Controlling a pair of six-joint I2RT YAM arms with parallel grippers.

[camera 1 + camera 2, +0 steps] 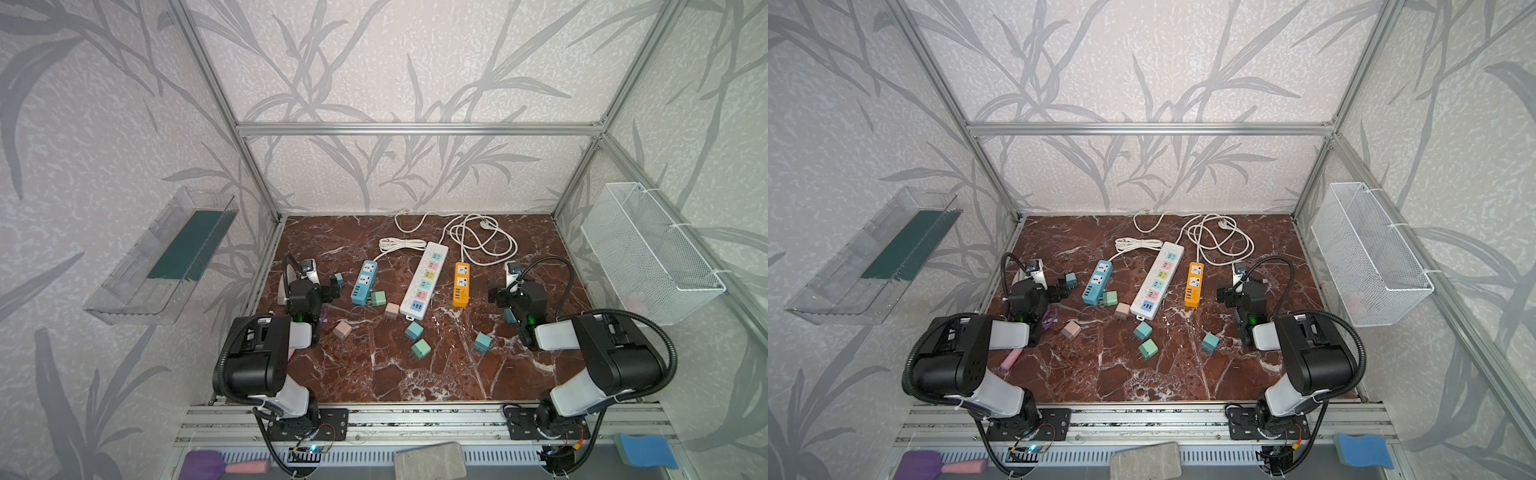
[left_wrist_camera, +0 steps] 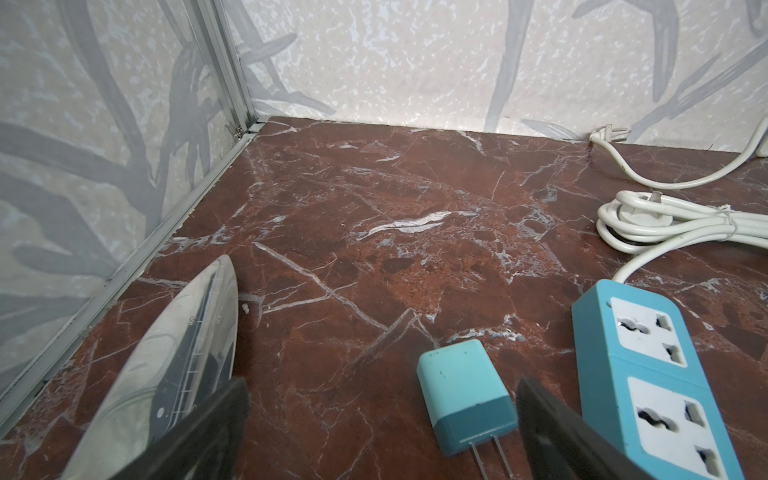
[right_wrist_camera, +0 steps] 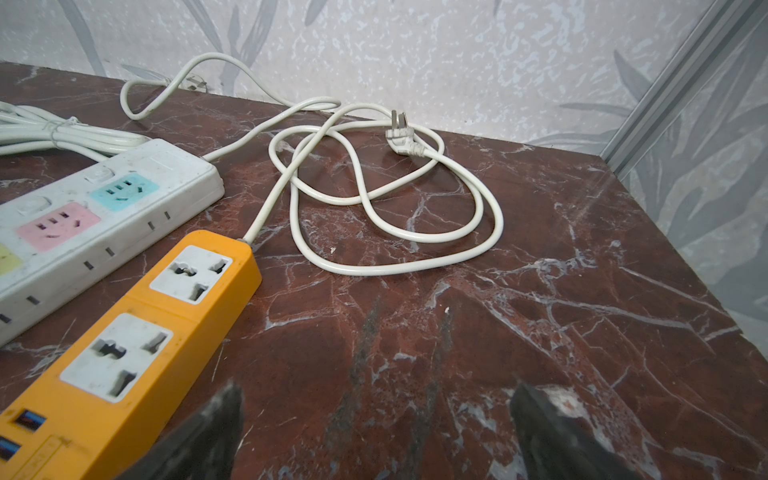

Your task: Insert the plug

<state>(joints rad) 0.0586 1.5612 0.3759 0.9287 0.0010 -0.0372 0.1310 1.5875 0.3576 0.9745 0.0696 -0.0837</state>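
Note:
A teal cube plug [image 2: 465,399] lies on the marble table with its two prongs toward the camera. It sits between the fingers of my open left gripper [image 2: 382,399], close to one finger and untouched. In both top views this plug [image 1: 339,279] is beside the left gripper [image 1: 332,287], left of the blue power strip [image 1: 364,287]. My right gripper [image 1: 493,296] is open and empty over bare marble [image 3: 378,399], right of the orange power strip [image 3: 124,353]. The long white power strip [image 1: 424,286] lies between the two coloured ones.
Loose cube plugs lie mid-table: green [image 1: 377,298], pink [image 1: 391,310], pink [image 1: 342,329], teal [image 1: 414,331], green [image 1: 420,348], teal [image 1: 482,342]. White cables [image 1: 478,241] coil at the back. A silvery object [image 2: 174,365] lies by the left wall. A mesh basket [image 1: 648,253] hangs on the right wall.

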